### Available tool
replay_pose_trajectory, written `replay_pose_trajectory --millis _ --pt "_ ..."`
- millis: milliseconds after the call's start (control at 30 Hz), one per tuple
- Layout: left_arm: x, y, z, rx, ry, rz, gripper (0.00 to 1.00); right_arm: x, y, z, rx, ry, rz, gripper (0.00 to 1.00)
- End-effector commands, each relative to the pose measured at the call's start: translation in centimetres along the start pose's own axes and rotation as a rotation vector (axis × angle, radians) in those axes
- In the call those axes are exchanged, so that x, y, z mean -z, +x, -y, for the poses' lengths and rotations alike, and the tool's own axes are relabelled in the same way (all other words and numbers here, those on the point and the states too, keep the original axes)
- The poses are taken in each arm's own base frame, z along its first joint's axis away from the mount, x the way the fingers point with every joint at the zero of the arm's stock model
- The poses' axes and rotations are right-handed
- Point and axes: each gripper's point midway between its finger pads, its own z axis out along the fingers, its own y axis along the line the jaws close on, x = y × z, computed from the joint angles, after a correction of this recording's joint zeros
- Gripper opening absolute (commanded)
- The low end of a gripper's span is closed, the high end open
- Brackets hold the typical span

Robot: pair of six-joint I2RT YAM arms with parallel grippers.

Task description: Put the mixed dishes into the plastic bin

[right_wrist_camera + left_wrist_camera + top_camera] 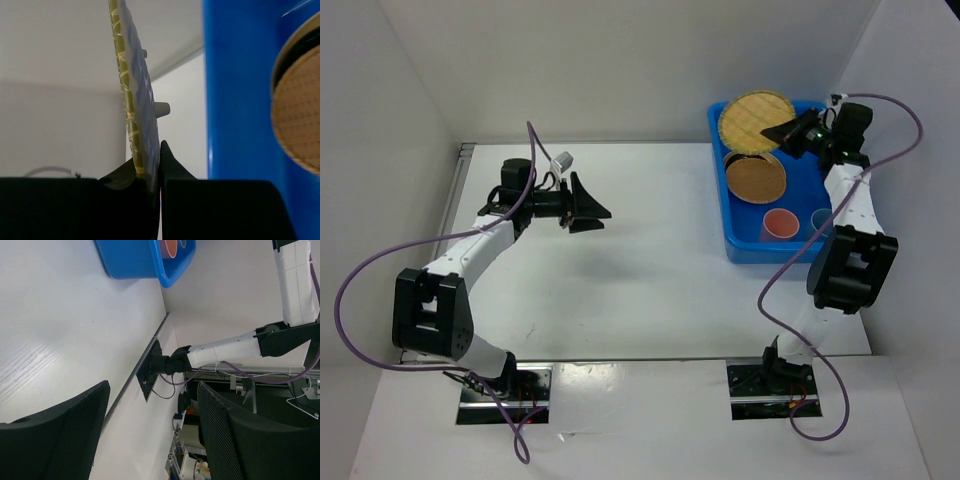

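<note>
The blue plastic bin (740,245) stands at the far right of the table. My right gripper (782,133) is shut on the rim of the woven bamboo plate (752,122) and holds it over the bin's far end. The right wrist view shows that plate edge-on (131,95) between the fingers, beside the bin wall (240,90). A light wood plate (755,177) on a dark one, a pink cup (779,224) and a blue cup (821,218) lie in the bin. My left gripper (598,211) is open and empty above the table's left middle.
White walls close in the table at the back and both sides. The bin's corner (150,262) shows at the top of the left wrist view, with the right arm's base (165,365) beyond the table edge. Purple cables loop from both arms.
</note>
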Motion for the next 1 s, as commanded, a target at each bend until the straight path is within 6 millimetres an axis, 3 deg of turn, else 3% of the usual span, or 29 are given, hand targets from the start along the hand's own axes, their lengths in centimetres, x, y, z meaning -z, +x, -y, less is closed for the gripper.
replay_pose_trajectory --millis 0,167,267,500,667,700,967 --pt "0.5 0.2 1.1 -0.057 0.029 0.014 0.78 1.1 -4.4 0.5 -0.056 0.042 0.217 0.00" --pt "0.7 0.5 0.4 -0.040 0.017 0.014 0.78 1.9 -6.3 5.9 -0.184 0.175 0.338 0.00" --pt "0.7 0.5 0.3 -0.040 0.017 0.014 0.78 1.4 -6.7 7.7 -0.207 0.263 0.366 0.00" --pt "1.2 0.3 0.3 -0.027 -0.012 0.050 0.78 -0.4 -4.6 13.9 -0.301 0.400 0.342 0.00" --pt "1.8 1.0 1.0 -0.024 -0.020 0.073 0.79 -2.5 -3.2 16.5 -0.316 0.455 0.283 0.00" --pt "1.8 1.2 0.9 -0.004 -0.029 0.078 0.79 -3.2 -2.2 17.5 -0.333 0.475 0.255 0.00" --pt "2.8 1.6 1.5 -0.015 -0.050 0.137 0.79 -4.8 -0.6 19.2 -0.329 0.521 0.183 0.00"
